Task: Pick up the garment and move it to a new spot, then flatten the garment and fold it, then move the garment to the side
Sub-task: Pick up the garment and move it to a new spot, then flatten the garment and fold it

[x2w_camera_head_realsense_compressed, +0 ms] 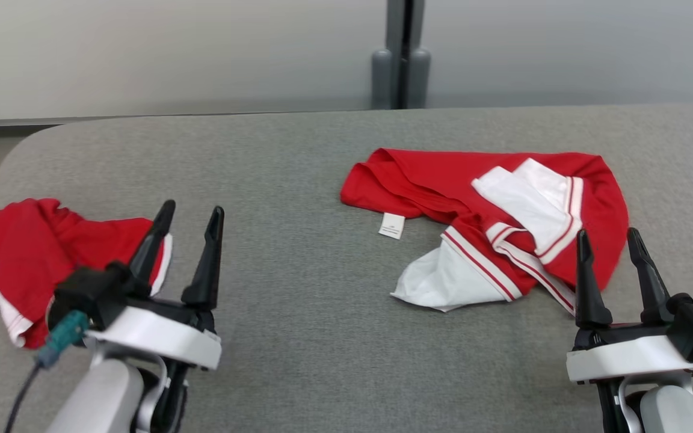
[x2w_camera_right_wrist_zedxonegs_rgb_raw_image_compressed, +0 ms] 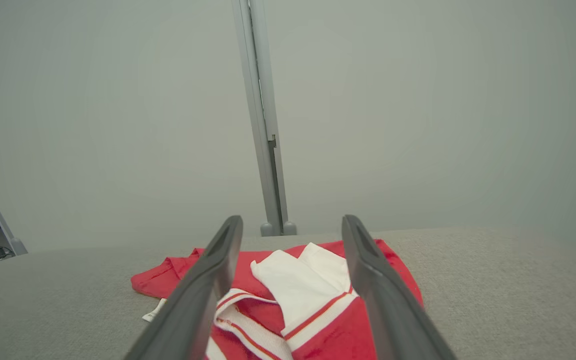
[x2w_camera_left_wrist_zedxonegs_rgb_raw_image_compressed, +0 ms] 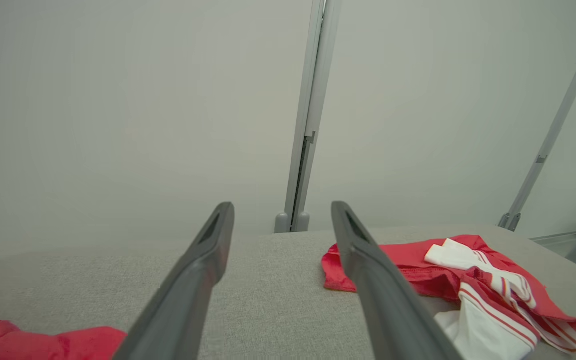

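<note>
Far to the left of the upright post (x2w_camera_head_realsense_compressed: 405,54), which stands behind the grey table (x2w_camera_head_realsense_compressed: 298,313), lies the left garment (x2w_camera_head_realsense_compressed: 40,240). It is one of two garments on the table. It sits bunched up at the table's rim, red with white trim along its edges.

Nearer the post, though on its left side, the left gripper (x2w_camera_head_realsense_compressed: 194,208) hangs just beside that heap. Its two dark fingers are spread wide and grasp nothing. In the head view one finger crosses the heap's right edge, and I cannot tell whether it touches the cloth. In the left wrist view the red cloth lies off to the side of the fingers, not between them.

In front of the post and a little to its right lies the right garment (x2w_camera_head_realsense_compressed: 431,174). It is crumpled, red with white panels and red-and-white striped bands. One white label (x2w_camera_head_realsense_compressed: 392,225) hangs from its front edge, almost straight in front of the post, and rests flat on the table.

Farthest right of the post is the right gripper (x2w_camera_head_realsense_compressed: 606,233). Its two fingers are also parted and empty. Their tips stand over the near right corner of the right garment, and the right wrist view shows the cloth lying loose between and beyond them.
</note>
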You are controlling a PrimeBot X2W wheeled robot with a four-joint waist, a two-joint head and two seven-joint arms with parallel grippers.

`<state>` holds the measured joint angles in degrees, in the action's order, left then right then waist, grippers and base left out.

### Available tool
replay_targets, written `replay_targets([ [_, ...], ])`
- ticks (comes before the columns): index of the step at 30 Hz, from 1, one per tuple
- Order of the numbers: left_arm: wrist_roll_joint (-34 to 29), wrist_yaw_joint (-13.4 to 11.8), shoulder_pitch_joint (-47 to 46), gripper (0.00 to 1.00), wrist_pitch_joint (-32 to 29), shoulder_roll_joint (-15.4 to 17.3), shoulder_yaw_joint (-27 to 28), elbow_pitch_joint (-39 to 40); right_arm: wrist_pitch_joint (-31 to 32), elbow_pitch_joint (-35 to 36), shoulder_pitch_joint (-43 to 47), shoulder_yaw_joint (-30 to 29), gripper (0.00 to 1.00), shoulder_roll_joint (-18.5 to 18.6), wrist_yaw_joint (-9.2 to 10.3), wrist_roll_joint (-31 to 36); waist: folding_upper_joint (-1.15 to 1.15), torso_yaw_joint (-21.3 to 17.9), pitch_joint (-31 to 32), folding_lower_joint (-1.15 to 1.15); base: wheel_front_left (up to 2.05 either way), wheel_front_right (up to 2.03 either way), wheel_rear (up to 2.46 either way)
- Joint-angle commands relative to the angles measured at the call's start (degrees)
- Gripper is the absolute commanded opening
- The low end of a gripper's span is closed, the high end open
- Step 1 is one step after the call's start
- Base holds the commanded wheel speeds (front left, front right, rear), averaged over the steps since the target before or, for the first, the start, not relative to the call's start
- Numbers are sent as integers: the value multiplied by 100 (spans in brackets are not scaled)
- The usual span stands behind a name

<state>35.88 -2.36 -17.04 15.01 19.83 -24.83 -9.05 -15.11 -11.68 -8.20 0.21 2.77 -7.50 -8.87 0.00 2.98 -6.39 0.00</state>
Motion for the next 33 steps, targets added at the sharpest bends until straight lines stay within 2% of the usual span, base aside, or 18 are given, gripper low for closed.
replay_targets([
  [1, -170, -24, 315, 100, 11, -237, 225, 106, -9, -21, 113, -38, 100, 21, 2, 73, 0, 242, 168, 0, 0, 0, 0],
  [7, -786, 435, 944, 100, 12, -934, 886, 204, -9, -123, 165, -61, 100, 20, 2, 25, 0, 345, 234, 0, 0, 0, 0],
  [13, -1267, 788, 1050, 100, 13, -1357, 1281, 95, -8, -153, 178, -49, 100, 20, 2, 110, 0, 360, 231, 0, 0, 0, 0],
  [20, -1497, 944, 1044, 100, 14, -1567, 1439, -30, -8, -324, 137, -99, 100, 21, 2, 74, 0, 356, 160, 0, 0, 0, 0],
  [26, -1599, 979, 957, 100, 14, -1611, 1323, -157, -8, -964, -166, -359, 100, 19, 1, 206, 0, 409, 10, 0, 0, 0, 0],
  [33, -1570, 983, 714, 100, 14, -1642, 1170, -72, 79, -1965, -816, -667, 100, 22, 2, 690, 0, 623, -435, 0, 0, 0, 0],
])
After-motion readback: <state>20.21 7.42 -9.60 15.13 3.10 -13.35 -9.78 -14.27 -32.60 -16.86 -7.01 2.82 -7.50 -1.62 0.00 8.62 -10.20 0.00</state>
